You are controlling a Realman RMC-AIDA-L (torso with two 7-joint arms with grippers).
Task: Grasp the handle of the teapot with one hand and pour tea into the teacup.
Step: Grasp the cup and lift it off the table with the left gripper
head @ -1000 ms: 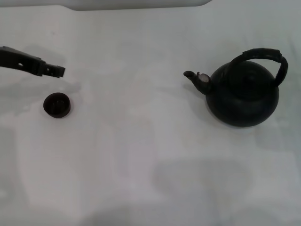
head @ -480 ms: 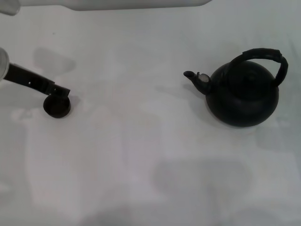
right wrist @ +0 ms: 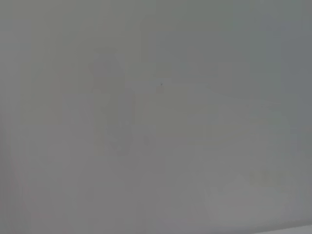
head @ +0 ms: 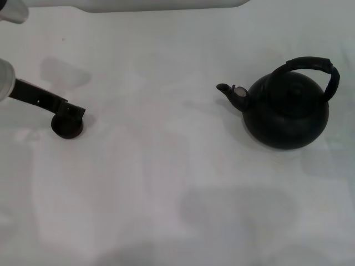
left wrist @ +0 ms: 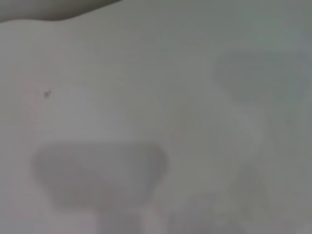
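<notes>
In the head view the round matte black teapot [head: 285, 113] stands upright on the right of the white table, its short spout [head: 224, 87] pointing left. Its thick ribbed black handle [head: 313, 64] arches over the lid, with nothing holding it. The tiny black teacup [head: 67, 126] sits at the left. My left gripper [head: 74, 112] reaches in from the left edge, and its dark tip overlaps the cup's far rim. The right gripper is out of view. Both wrist views show only bare white table, with neither the teapot nor the cup.
The white table [head: 166, 166] stretches between the cup and the teapot, with faint shadows at the front. A pale raised edge [head: 161, 5] runs along the back. A grey part of my left arm [head: 6, 77] shows at the left border.
My left gripper has come down and forward from behind the teacup, and its tip now lies on the cup's rim. The teapot and cup have not moved.
</notes>
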